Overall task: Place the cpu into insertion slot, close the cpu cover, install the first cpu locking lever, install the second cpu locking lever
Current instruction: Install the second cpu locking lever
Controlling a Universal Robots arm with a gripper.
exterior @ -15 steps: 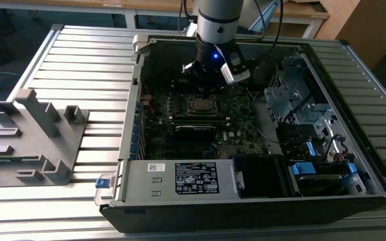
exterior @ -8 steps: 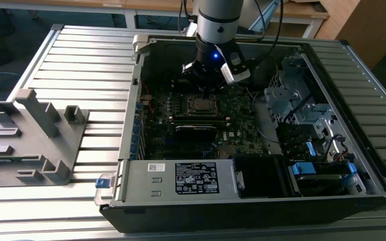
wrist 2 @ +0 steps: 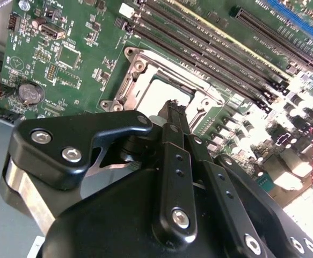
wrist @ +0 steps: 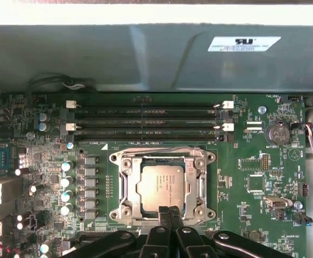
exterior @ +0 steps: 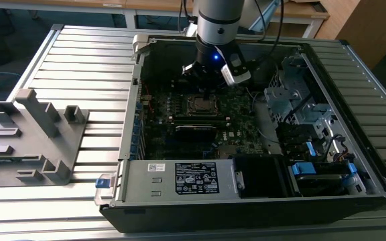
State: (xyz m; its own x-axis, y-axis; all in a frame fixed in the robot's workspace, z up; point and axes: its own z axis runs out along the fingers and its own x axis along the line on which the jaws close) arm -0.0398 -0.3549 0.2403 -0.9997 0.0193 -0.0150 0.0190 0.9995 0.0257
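The cpu (wrist: 161, 185), a grey metal square, lies in the socket on the green motherboard, and it shows in the exterior view as the cpu (exterior: 200, 104). The shiny cpu cover (wrist: 128, 188) lies flat around it as a frame. A thin wire lever (wrist: 161, 149) runs along the socket edge next to the memory slots. My gripper (wrist: 170, 210) hangs just above the socket's opposite edge, its two black fingers pressed together with nothing between them. In the second wrist view the gripper (wrist 2: 172, 106) points at the cpu (wrist 2: 159, 94) inside the cover (wrist 2: 145, 62). From outside, the gripper (exterior: 204, 85) hovers inside the case.
The open computer case (exterior: 129, 150) lies on a slatted metal table. Memory slots (wrist: 145, 121) run beside the socket. A power supply (exterior: 179, 178) and drive bays (exterior: 300, 105) fill the case's near and right parts. A grey fixture (exterior: 32, 140) stands at the exterior view's left.
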